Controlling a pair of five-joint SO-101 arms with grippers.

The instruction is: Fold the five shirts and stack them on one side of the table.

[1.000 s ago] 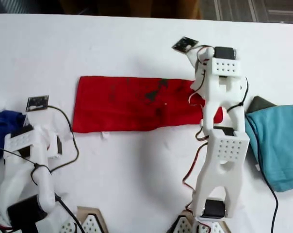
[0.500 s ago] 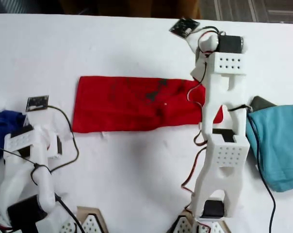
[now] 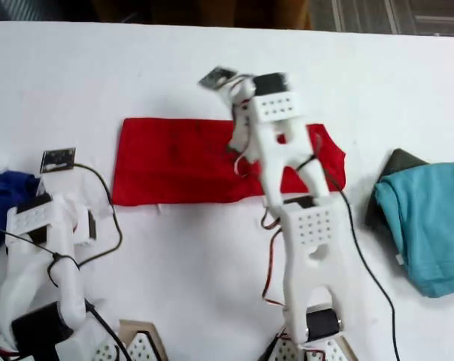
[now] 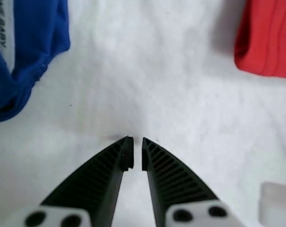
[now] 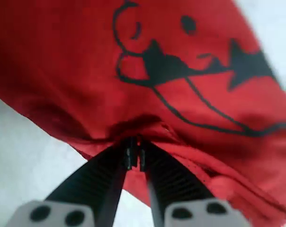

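arms (image 3: 311, 226): white perforated shells | motors (image 3: 319, 325): black | cables (image 3: 119, 226): red, black, seemingly | end effector (image 4: 133, 152): black ribbed fingers (image 4: 110, 175)

Likely a robotics lab or a maker's workshop: the white-covered counter (image 3: 174, 68) carries a left arm (image 3: 37, 252) and a right arm (image 3: 311, 241) of white plastic, with bare black motors (image 3: 322, 325) and loose wires (image 3: 113, 207) trailing over it

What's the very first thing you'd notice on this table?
The big red shirt jumps out, spread across the middle of the white table with a black drawing on it. The right gripper is shut on a bunched bit of its cloth. In the high view, a folded teal shirt sits at the right edge and a blue shirt at the left edge.
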